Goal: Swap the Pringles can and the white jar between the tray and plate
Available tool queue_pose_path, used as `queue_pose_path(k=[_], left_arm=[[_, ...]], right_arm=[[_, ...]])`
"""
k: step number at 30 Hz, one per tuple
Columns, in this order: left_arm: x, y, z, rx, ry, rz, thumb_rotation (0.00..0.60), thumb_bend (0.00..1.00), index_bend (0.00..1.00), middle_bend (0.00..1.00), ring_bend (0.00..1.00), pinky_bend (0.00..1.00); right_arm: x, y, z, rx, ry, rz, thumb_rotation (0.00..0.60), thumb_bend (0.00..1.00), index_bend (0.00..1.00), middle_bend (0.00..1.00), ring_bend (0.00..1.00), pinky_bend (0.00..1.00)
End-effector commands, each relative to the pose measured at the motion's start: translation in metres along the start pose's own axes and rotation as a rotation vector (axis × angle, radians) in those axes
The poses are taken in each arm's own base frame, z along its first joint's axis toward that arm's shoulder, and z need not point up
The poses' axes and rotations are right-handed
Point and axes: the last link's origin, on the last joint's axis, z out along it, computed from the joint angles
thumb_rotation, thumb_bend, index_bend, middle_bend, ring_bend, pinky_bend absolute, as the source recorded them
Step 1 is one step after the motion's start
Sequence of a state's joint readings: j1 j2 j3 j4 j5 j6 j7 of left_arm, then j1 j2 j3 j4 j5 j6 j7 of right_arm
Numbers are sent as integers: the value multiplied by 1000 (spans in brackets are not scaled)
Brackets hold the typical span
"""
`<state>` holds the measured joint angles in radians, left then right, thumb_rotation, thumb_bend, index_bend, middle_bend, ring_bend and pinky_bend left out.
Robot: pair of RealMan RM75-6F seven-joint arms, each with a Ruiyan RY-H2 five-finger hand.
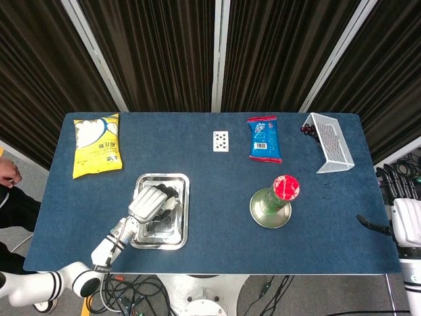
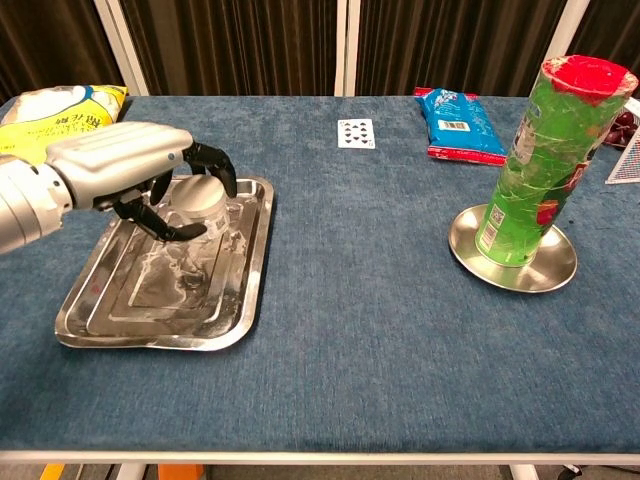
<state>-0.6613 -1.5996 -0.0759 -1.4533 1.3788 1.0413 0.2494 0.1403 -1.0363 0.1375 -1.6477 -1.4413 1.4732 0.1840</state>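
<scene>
Now the blue tabletop (image 2: 360, 330) has lots of bare room in the middle. The shiny tray (image 2: 110, 330) sits at the lower left. The tall green Pringles can (image 2: 535, 170) with a red lid stands on the round plate (image 2: 470, 255) at the right. The left hand (image 2: 125, 170) holds the little white jar (image 2: 198, 205) over the tray. The right hand (image 1: 406, 220) is at the right edge; its fingers are spread open.

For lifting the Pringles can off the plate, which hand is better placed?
Probably the right. The Pringles can stands on the plate at the table's right side, nearer the right hand at that edge. The left hand grips the white jar over the tray.
</scene>
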Motion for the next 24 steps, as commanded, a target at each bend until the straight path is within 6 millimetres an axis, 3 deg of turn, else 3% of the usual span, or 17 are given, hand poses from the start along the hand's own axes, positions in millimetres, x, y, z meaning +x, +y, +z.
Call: queue_pose_path(k=[1, 4, 8, 11, 15, 19, 24], left_arm=[[-8, 0, 0, 0, -23, -9, 600, 349, 406, 390, 342, 594], [-12, -2, 2, -4, -21, 16, 600, 290, 389, 373, 302, 556], [-11, -5, 1, -3, -11, 31, 600, 185, 291, 291, 199, 473], [-10, -10, -4, 8, -27, 37, 600, 158, 210, 220, 150, 410], [-1, -16, -15, 37, -7, 28, 600, 139, 186, 175, 126, 384], [19, -31, -46, 119, 97, 52, 600, 129, 185, 175, 126, 365], [44, -61, -112, 335, 269, 69, 600, 121, 185, 174, 120, 320]], right_arm=[[0, 0, 0, 2, 0, 0, 600, 22, 0, 0, 0, 2], [0, 1, -1, -4, -1, 1, 600, 23, 0, 0, 0, 2], [1, 4, -2, -12, -1, 5, 600, 22, 0, 0, 0, 2], [1, 4, -3, -12, -1, 6, 600, 22, 0, 0, 0, 2], [1, 3, -4, -6, 2, 8, 600, 21, 0, 0, 0, 2], [3, 3, -10, 4, 11, -6, 600, 21, 0, 0, 0, 2], [-5, 10, -31, -5, -5, -63, 600, 11, 0, 0, 0, 1]])
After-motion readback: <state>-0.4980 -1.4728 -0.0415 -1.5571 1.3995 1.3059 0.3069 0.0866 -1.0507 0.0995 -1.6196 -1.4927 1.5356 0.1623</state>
